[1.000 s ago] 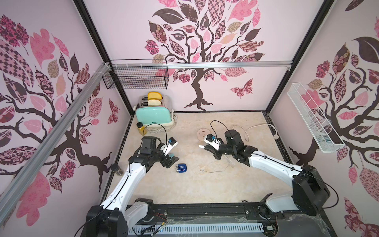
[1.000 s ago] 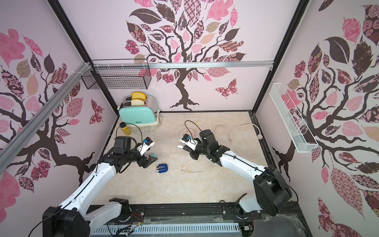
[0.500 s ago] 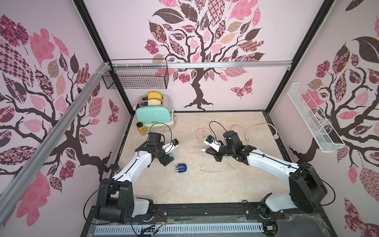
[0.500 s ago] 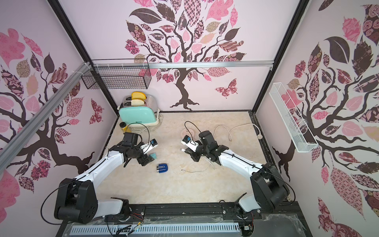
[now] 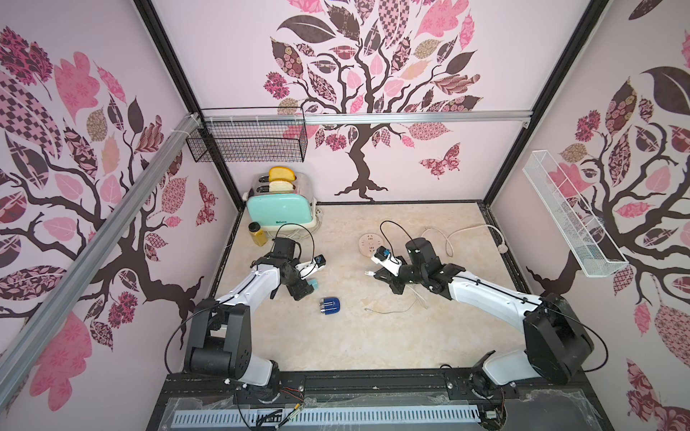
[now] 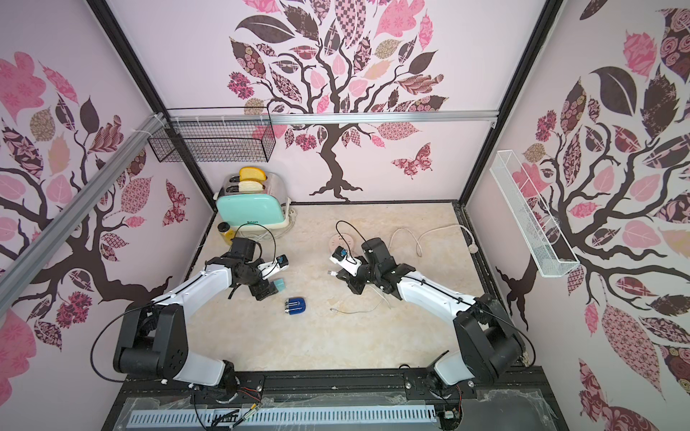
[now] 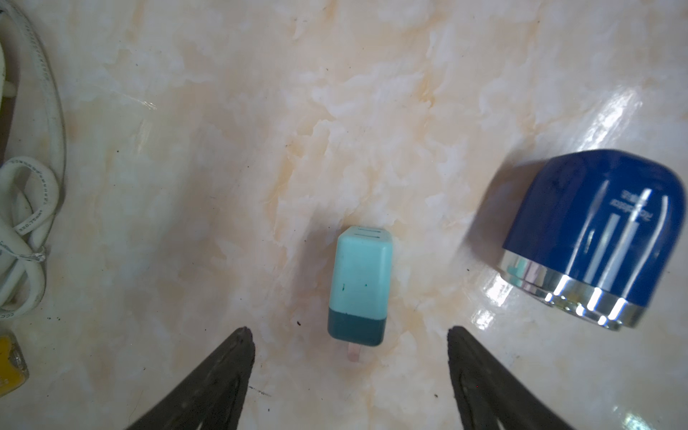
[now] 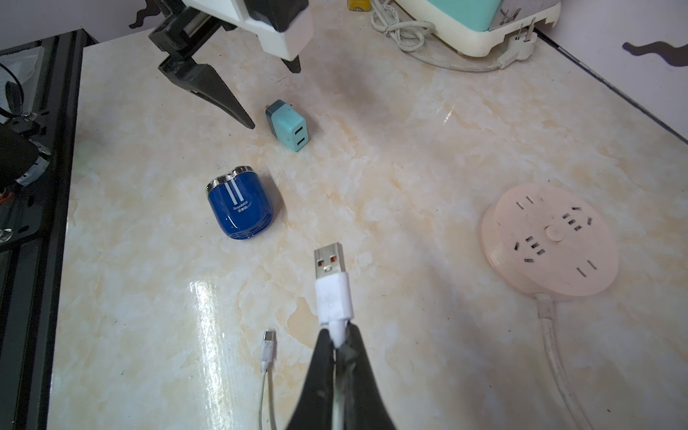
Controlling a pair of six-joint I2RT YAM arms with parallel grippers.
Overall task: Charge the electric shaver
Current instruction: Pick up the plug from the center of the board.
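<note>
Blue shaver (image 8: 240, 208) lay flat on the table (image 8: 409, 167) between both arms, clipped by the frame edge in the left wrist view. Left gripper (image 7: 348, 331) hung spread wide right by the adapter (image 7: 359, 288), half hiding it in both top views. Right gripper (image 8: 337, 335) pinched the USB plug (image 8: 331, 294) by its tail.

Worktop (image 5: 354, 336): glossy cream surface with a marble pattern. Lying directly on it:
- electric shaver (image 5: 330, 306), dark blue with a silver head, on its side near the middle
- teal plug adapter (image 7: 359, 288), on its side, near the shaver but apart from it
- round pale-pink socket hub (image 5: 369, 243), farther back, its cord (image 8: 545, 312) trailing away
- thin white cable (image 8: 267, 350), small plug end flat on the surface
- mint toaster (image 5: 280, 214), back left corner
- yellow jar (image 5: 257, 234), just beside the toaster
</note>
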